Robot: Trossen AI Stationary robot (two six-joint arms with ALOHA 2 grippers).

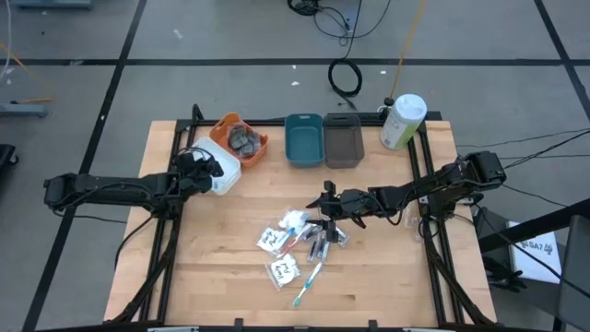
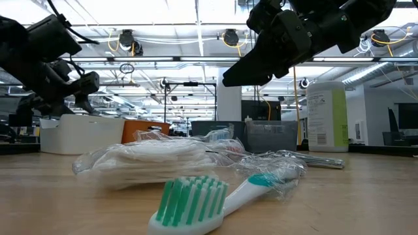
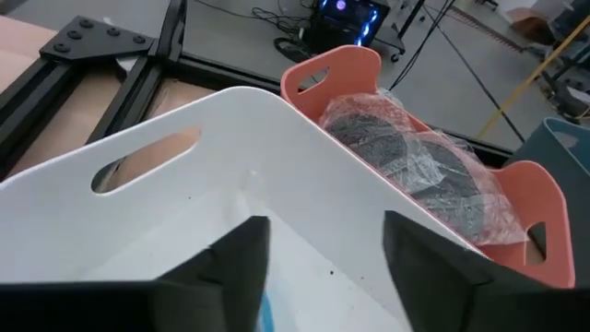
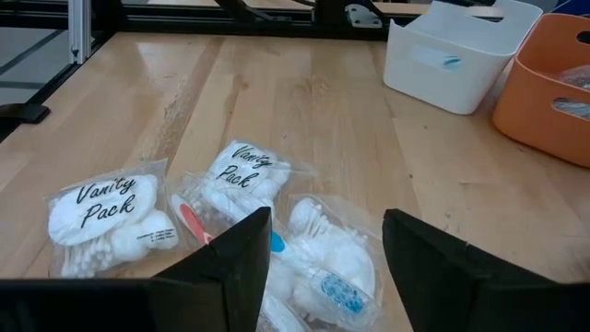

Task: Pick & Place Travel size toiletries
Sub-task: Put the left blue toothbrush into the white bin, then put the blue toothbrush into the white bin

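At table centre: toothbrush [image 1: 308,283] lies diagonal; right gripper [image 1: 329,205] spread, empty.

A wooden table [image 1: 230,249] is framed by black rails, and four bins are ranged along its far edge: a white bin [image 1: 221,171] at the left, an orange bin [image 1: 261,144] just beside it, then a teal bin [image 1: 303,140] and a grey bin [image 1: 344,141] set side by side. A white-and-green bottle [image 1: 402,121] is stood upright at the far right corner, near the grey bin. On the grey floor beyond the table, a coiled black cable [image 1: 345,78] and a yellow cable [image 1: 406,41] are seen.
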